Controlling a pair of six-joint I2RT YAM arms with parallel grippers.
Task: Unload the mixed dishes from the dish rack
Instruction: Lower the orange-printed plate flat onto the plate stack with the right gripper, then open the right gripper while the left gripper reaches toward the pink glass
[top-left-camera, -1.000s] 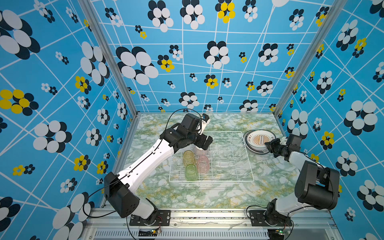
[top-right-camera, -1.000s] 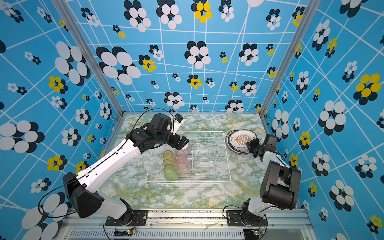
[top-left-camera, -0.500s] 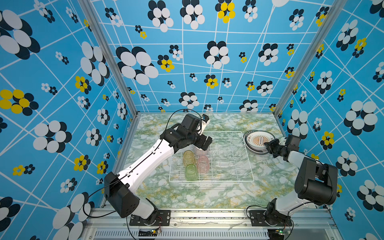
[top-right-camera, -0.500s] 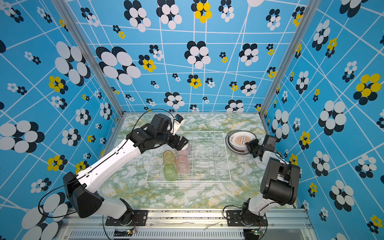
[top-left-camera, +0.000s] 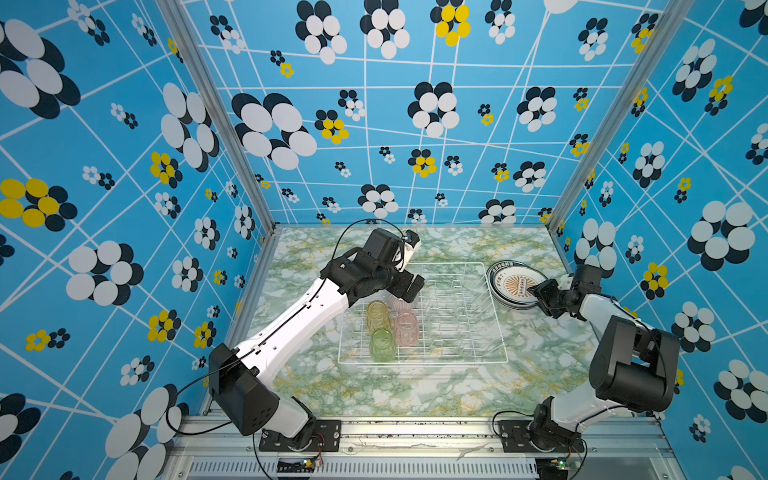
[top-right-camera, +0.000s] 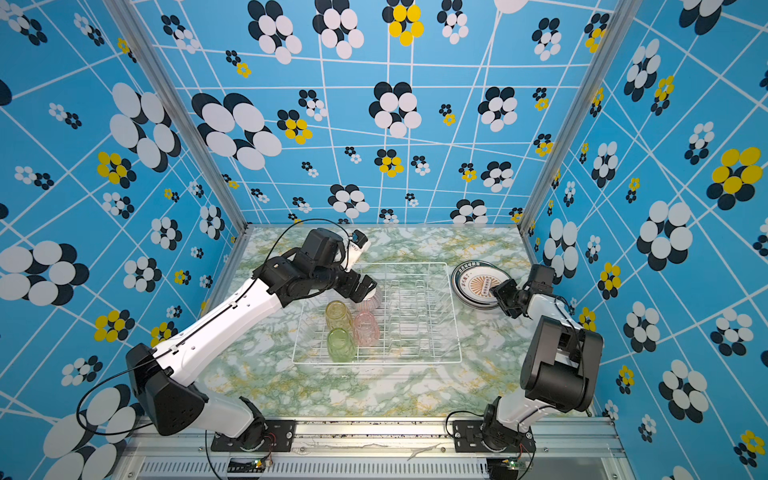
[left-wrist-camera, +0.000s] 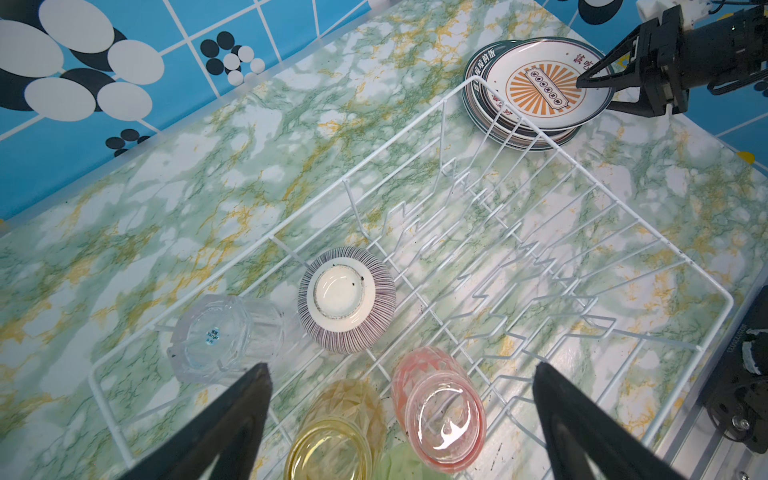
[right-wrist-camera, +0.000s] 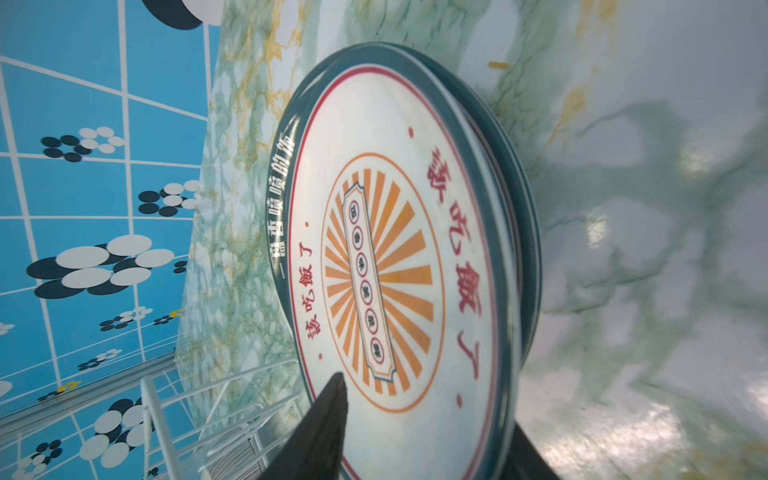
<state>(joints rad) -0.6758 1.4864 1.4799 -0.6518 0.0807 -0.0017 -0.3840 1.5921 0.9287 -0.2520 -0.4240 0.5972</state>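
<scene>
The left gripper (left-wrist-camera: 399, 368) is held over the left end of the dish rack (top-left-camera: 449, 362), its fingers spread wide with nothing between them. Five pieces are seen in the rack beneath it: a clear tumbler (left-wrist-camera: 224, 336), an amber tumbler (top-left-camera: 378, 316), a green tumbler (top-left-camera: 381, 344), an upturned striped bowl (left-wrist-camera: 347, 305) with its white foot uppermost, and a pink tumbler (top-left-camera: 406, 327). The plate slots further right are empty. Outside the rack, just beside its far right corner, the printed plates (top-left-camera: 513, 282) are stacked on the table (top-left-camera: 415, 390). The right gripper (left-wrist-camera: 596, 92) is set about the top plate's rim, fingers parted, one above and one below. The plate step is judged all but done. Next, the left gripper has to be lowered and closed on a tumbler or the bowl.
</scene>
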